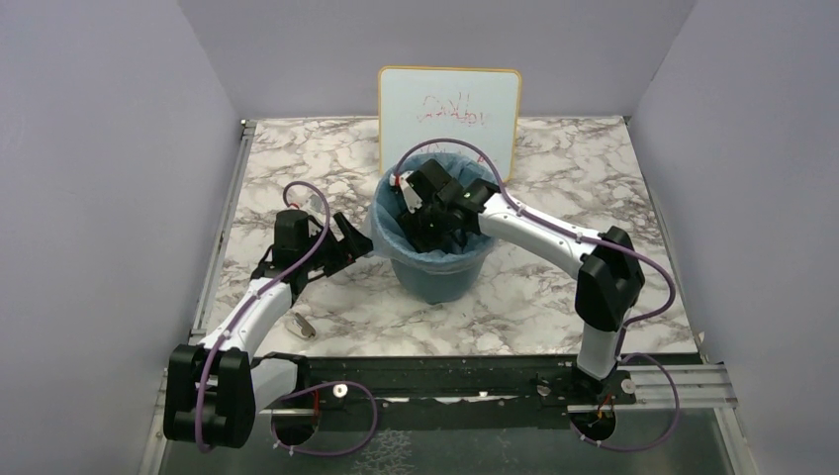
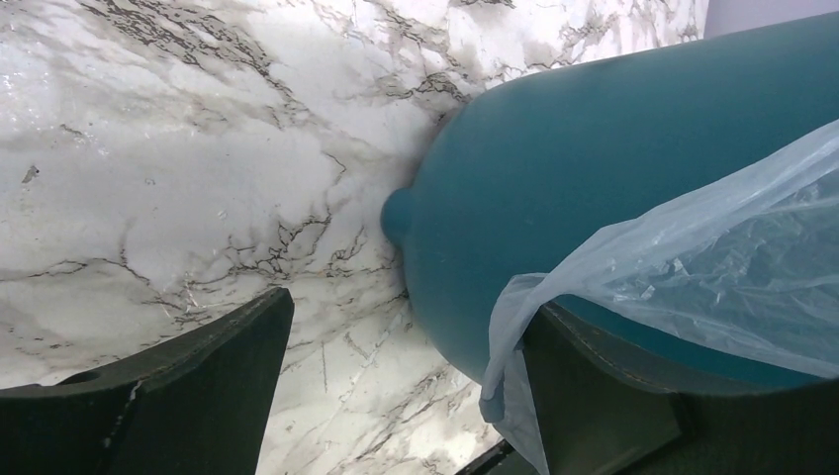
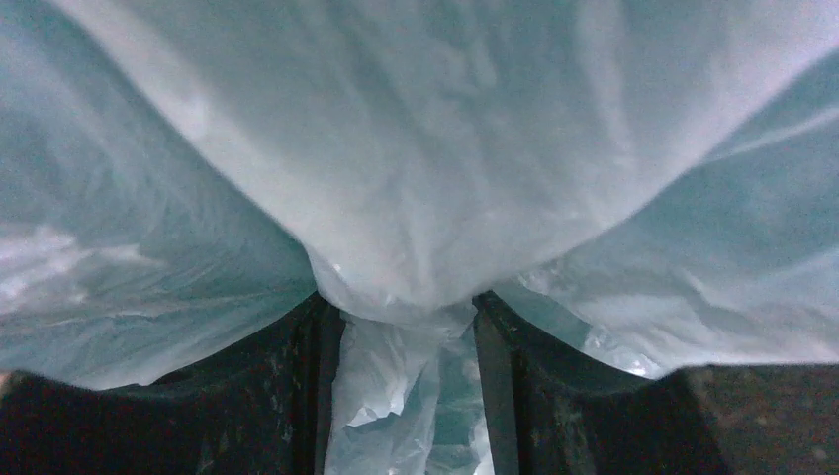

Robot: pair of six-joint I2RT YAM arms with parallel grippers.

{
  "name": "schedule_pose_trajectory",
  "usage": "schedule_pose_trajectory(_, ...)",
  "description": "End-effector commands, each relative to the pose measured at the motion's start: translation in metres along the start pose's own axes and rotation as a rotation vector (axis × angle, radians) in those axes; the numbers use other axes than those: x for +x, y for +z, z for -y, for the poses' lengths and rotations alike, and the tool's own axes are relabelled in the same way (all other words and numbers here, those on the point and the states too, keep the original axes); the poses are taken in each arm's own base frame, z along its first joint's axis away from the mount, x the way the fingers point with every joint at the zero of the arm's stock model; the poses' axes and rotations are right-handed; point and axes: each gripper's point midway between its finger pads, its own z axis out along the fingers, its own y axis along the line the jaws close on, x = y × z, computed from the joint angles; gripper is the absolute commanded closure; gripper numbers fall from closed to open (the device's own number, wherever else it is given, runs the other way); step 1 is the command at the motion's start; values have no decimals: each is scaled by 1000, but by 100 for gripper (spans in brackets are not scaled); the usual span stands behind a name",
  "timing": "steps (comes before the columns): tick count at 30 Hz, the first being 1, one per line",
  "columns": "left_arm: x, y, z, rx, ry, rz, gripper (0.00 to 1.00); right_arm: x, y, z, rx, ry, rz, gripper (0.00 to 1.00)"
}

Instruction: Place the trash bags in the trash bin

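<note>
Teal trash bin (image 1: 435,272) stands mid-table on the marble-pattern table (image 1: 297,168), just in front of a whiteboard (image 1: 450,109). Whiteboard has red marker scrawl, not legible. No label readable on the bin from any view.

Light-blue trash bag (image 1: 396,233) is already in the bin, draped over the rim and lining the inside; its edge hangs down the outside wall on the left side.

Right gripper (image 1: 435,213) reaches down into the bin mouth. Right wrist view: a bunched neck of bag plastic (image 3: 396,327) sits pinched between the two dark fingers (image 3: 257,396), jaws partly closed on it, film ballooning overhead.

Left gripper (image 1: 348,240) sits low beside the bin's left wall, near the rim. Left wrist view: fingers (image 2: 178,386) spread wide, nothing between them but table; the far finger lies against or just under the bin wall (image 2: 613,148), with the hanging bag edge (image 2: 693,267) draped over it. Contact uncertain.

Small metallic object (image 1: 302,325) lies on the table near the left arm, too small to identify.
</note>
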Motion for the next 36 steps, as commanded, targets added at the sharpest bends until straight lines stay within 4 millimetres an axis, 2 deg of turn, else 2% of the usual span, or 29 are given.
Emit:
schedule_pose_trajectory(1, -16, -5, 15, 38, 39, 49, 16, -45, -44, 16, 97, -6, 159, 44)
schedule_pose_trajectory(4, -22, -5, 18, 39, 36, 68, 16, -53, -68, 21, 130, -12, 234, 45)
schedule_pose_trajectory(9, -27, -2, 22, 45, 38, 66, 17, -40, -91, 38, 222, -35, 316, 45)
schedule_pose_trajectory(12, -26, 1, 21, 42, 24, 51, 20, -51, -106, 31, 189, -52, 375, 46)
schedule_pose_trajectory(14, -24, 4, 20, 42, 19, 29, 20, -56, -109, 31, 188, -51, 382, 47)
schedule_pose_trajectory(22, -24, 9, 19, 37, 25, 8, 21, -34, -58, 35, 196, -75, 253, 48)
schedule_pose_trajectory(25, -25, 9, 20, 45, 18, 17, 21, -31, -40, 26, 139, -84, 225, 46)
schedule_pose_trajectory(28, -24, 9, 19, 45, 27, 17, 21, -18, -15, 7, 19, -131, 165, 46)
schedule_pose_trajectory(32, -28, 10, 20, 43, 36, 24, 22, 6, 15, 6, 0, -132, 100, 49)
schedule_pose_trajectory(36, -30, 12, 20, 47, 32, 30, 22, 22, 33, 10, 13, -148, 83, 49)
